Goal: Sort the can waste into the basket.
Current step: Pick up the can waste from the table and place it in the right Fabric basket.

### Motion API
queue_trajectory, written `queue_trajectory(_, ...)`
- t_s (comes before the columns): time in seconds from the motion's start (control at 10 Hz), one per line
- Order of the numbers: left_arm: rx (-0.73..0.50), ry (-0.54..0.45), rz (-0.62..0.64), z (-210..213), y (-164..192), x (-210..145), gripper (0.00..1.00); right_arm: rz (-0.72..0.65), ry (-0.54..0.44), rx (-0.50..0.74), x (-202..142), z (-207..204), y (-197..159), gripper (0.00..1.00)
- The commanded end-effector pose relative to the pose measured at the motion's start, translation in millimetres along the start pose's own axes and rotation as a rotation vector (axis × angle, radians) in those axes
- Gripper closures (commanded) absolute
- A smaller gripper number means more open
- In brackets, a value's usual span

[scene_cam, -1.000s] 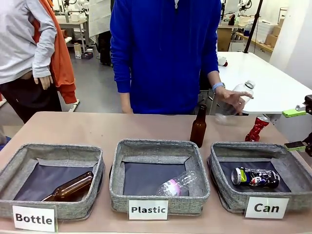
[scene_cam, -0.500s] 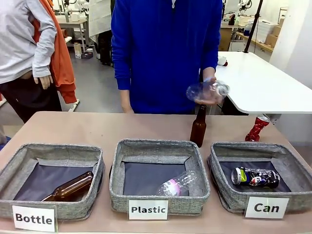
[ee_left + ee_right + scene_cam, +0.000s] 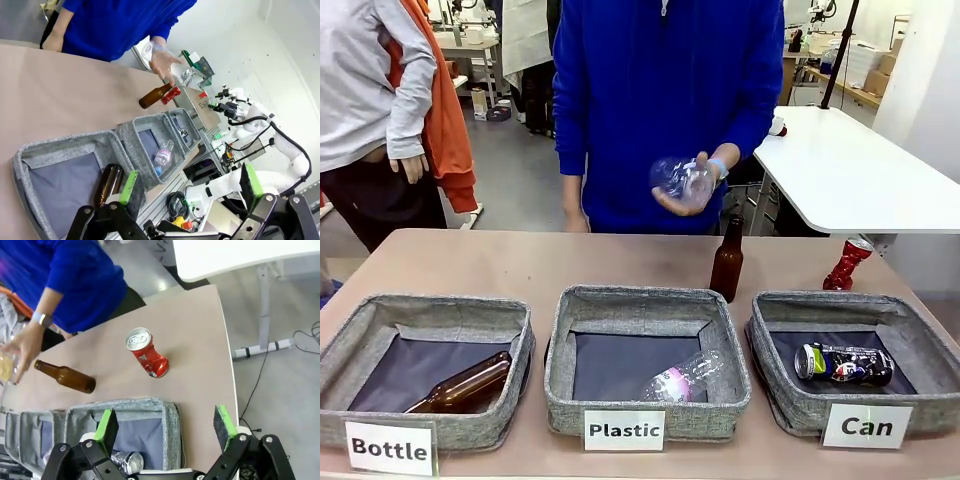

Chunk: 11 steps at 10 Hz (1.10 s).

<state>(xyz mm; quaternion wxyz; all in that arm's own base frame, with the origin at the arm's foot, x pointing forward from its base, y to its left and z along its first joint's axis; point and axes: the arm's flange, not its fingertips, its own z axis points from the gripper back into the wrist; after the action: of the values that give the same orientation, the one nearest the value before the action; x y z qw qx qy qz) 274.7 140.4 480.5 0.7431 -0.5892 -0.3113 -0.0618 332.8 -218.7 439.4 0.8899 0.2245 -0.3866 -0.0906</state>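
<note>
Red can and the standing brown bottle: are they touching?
Apart. The right wrist view shows bare tabletop between the red can and the brown bottle.

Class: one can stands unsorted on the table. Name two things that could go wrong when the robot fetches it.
The red can is creased and leans near the far corner of the table; a slipped grip might knock it off. The upright brown bottle stands nearby; a wide reach could topple it.

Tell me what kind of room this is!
Probably a robot lab or workshop. Labelled sorting baskets, like the Can basket, sit on a test table, a white workbench stands behind, and cables trail on the floor.
</note>
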Motion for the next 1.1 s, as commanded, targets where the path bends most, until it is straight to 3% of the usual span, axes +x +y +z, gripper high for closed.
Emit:
queue_trajectory(0.0,-0.005,0.013,0.006,3,-3,0,0.00,0.013,-0.001,0.036,0,13,3,0.00)
queue_trajectory(0.2,-0.005,0.013,0.006,3,-3,0,0.00,0.008,-0.004,0.012,1,7,0,0.00)
queue_trajectory(0.3,-0.005,0.013,0.006,3,-3,0,0.00,0.133,0.076,0.102,3,-1,-10,0.00)
queue_trajectory(0.8,-0.005,0.013,0.006,3,-3,0,0.00,0.499,0.235,0.417,25,-77,-49,0.00)
queue_trajectory(1.0,-0.005,0.013,0.006,3,-3,0,0.00,0.599,0.322,0.471,25,-116,-50,0.00)
